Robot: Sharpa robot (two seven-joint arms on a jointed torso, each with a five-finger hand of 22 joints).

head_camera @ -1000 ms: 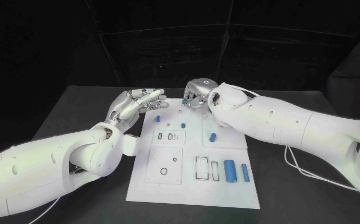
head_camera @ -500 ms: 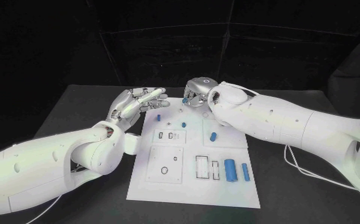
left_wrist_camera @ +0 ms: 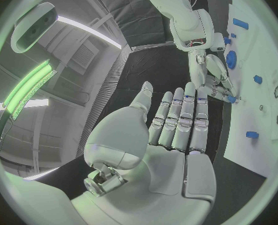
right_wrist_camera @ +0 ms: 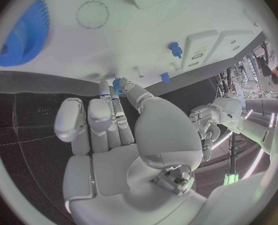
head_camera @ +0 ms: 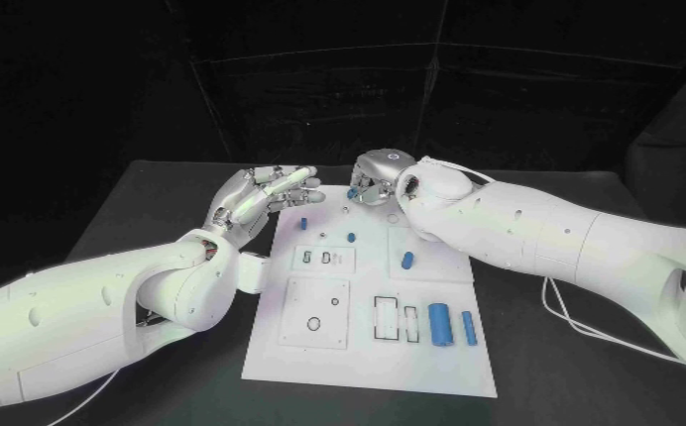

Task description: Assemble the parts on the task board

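Note:
The white task board [head_camera: 322, 347] lies in the middle of the black table. My right hand [head_camera: 375, 176] hovers over its far edge and pinches a small blue part [head_camera: 352, 191] between thumb and a finger; the right wrist view shows that small blue part [right_wrist_camera: 118, 85] at the fingertips of my right hand [right_wrist_camera: 126, 140], just above the board. My left hand [head_camera: 265, 193] is at the board's far left corner, fingers stretched out and empty, as my left hand [left_wrist_camera: 176, 130] also appears in the left wrist view. A blue gear [right_wrist_camera: 23, 35] lies on the board near my right hand.
On the board stand two short blue pegs [head_camera: 304, 223] [head_camera: 350, 239], a blue piece [head_camera: 406, 261] lies mid-right, and two blue cylinders [head_camera: 439, 325] [head_camera: 468, 327] lie near the right edge. Rectangular slots [head_camera: 386, 317] sit beside them. Black table surrounds the board.
My left hand has stayed still. My right hand has barely moved and still holds the small blue part.

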